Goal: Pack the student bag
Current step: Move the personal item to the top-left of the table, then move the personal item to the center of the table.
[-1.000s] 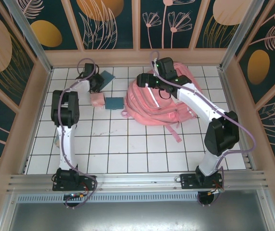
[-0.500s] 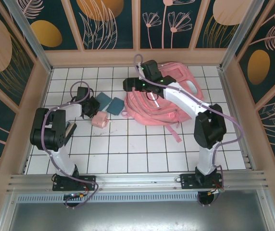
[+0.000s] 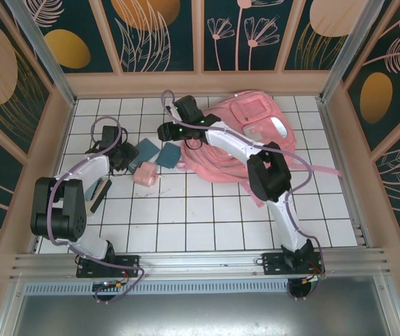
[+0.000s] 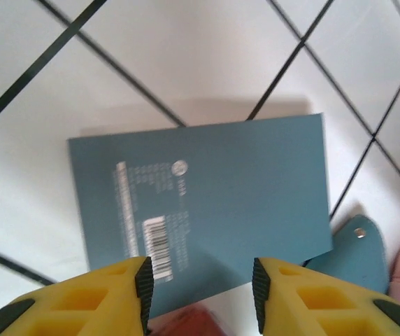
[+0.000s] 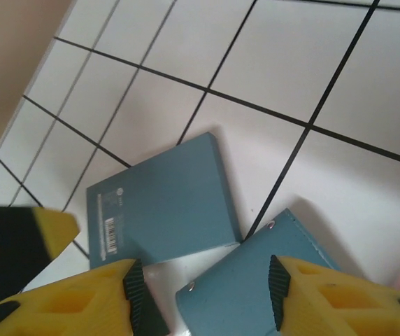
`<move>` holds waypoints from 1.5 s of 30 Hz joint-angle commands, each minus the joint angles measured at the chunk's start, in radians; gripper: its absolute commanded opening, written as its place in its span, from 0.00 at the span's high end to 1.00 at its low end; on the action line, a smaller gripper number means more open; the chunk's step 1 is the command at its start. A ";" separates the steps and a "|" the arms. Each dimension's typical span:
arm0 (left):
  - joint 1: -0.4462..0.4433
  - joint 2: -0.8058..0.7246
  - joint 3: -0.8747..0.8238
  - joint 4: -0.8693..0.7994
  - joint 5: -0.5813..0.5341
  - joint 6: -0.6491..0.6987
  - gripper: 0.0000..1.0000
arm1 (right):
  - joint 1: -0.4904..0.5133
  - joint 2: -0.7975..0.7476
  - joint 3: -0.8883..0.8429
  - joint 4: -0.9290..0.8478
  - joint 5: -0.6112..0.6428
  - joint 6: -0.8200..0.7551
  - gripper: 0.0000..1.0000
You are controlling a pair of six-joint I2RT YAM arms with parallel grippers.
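- Hovering over a barcoded booklet [image 4: 200,203], left gripper [image 4: 200,287] gapes halfway, empty.
- Right gripper [image 5: 203,287], half open, empty, above a blue case [image 5: 256,273].
- Top view: bag [image 3: 252,112] lies back right, beside the case.

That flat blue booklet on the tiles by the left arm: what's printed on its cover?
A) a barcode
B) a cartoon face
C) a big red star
A: the blue booklet shows a small barcode beside lines of fine pale print near one edge.
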 commanded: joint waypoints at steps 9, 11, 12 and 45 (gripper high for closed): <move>0.025 0.053 -0.065 0.005 -0.074 0.022 0.62 | -0.001 0.232 0.240 0.037 -0.032 -0.016 0.50; 0.029 0.071 -0.062 0.007 -0.080 0.030 0.62 | 0.000 0.260 0.266 0.037 -0.033 -0.018 0.50; 0.029 0.079 -0.064 0.011 -0.079 0.036 0.62 | -0.001 0.271 0.271 0.041 -0.034 -0.016 0.51; 0.029 0.267 0.064 -0.009 -0.093 0.313 0.73 | 0.019 0.269 0.207 0.049 0.106 0.096 0.53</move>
